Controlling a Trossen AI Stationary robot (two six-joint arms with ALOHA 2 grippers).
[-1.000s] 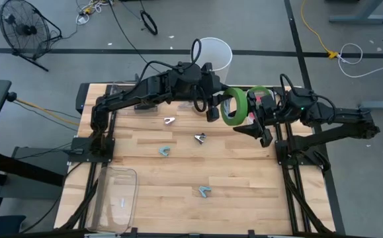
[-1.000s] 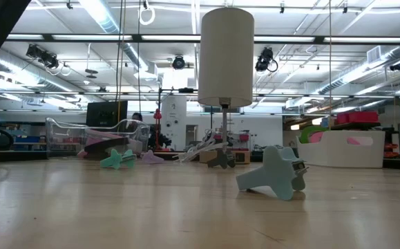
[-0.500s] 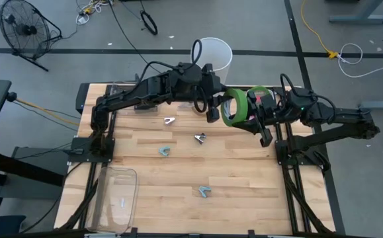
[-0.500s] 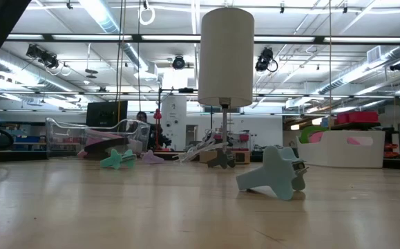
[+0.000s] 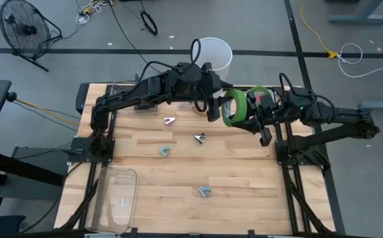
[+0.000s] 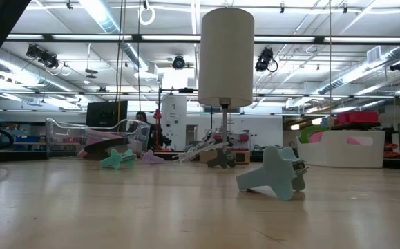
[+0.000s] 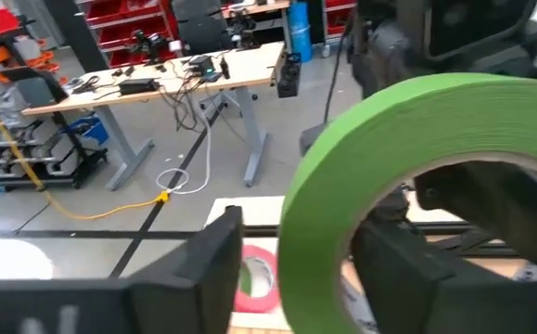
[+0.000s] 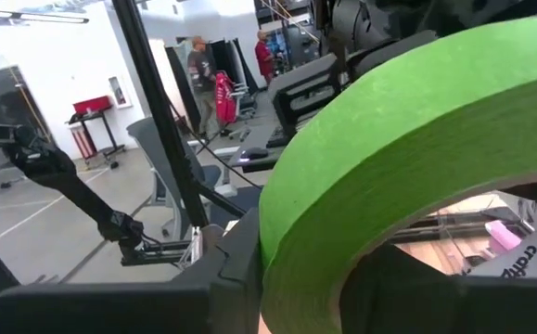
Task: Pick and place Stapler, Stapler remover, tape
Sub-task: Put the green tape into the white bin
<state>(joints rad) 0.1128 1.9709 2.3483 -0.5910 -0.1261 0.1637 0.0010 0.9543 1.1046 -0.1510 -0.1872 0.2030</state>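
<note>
A green tape ring point(image 5: 233, 107) is held upright in the air above the far part of the desk point(image 5: 178, 178), between the two arms. The right end effector point(image 5: 249, 114) pinches the ring's band, one finger through the open centre; the left end effector point(image 5: 212, 106) stands spread just beside it. The ring looks light and stiff, its outer face smooth; the band wall is the likely best hold.

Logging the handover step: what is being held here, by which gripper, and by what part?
The right gripper holds a green tape ring by its band, one finger through the centre. The left gripper sits at the ring, fingers apart.
</note>
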